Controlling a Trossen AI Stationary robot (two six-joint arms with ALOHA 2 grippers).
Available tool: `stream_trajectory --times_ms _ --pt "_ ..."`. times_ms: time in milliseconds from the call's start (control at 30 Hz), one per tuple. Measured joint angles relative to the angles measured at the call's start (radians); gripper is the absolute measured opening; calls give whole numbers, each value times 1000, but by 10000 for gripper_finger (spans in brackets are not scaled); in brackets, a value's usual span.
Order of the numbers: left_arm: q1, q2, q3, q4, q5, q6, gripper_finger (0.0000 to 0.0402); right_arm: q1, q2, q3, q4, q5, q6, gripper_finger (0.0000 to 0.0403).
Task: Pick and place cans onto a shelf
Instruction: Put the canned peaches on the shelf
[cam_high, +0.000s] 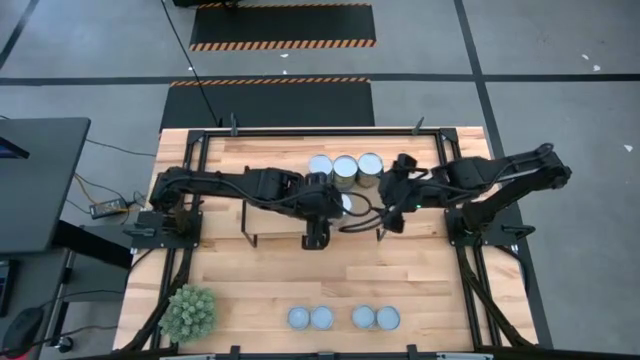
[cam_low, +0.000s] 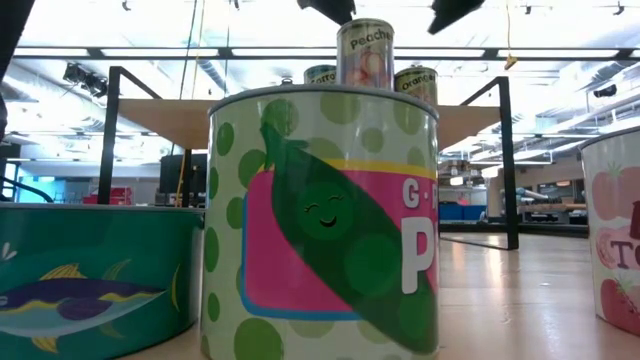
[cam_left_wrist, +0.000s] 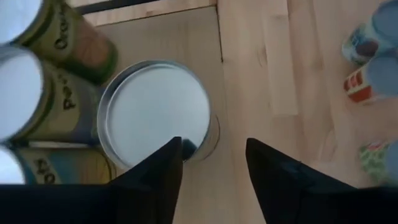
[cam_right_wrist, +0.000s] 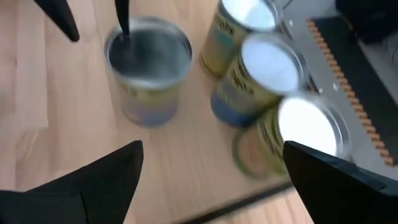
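Cans (cam_high: 345, 170): three silver-topped, yellow-green labels, at shelf (cam_high: 275, 215) rear; fourth can (cam_left_wrist: 155, 112) below left gripper (cam_left_wrist: 211, 163), fingers apart, nothing held. Right gripper (cam_right_wrist: 211, 180) wide open, empty.

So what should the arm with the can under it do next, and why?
Probably lift the left gripper straight up. Its jaws stand apart above the fourth can, which sits upright on the shelf beside three other cans, so it looks let go. Four cans wait at the table's front.
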Motion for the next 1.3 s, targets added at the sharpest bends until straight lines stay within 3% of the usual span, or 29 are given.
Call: stream_trajectory --times_ms 367,833,1300 --pt "0 12 0 8 -4 170 172 92 -157 0 -169 18 237 393" --pt "14 11 0 -39 -12 223 171 120 -209 0 -156 50 288 393" --pt "35 -25 -1 -104 -8 96 171 119 -209 0 -147 60 292 393"
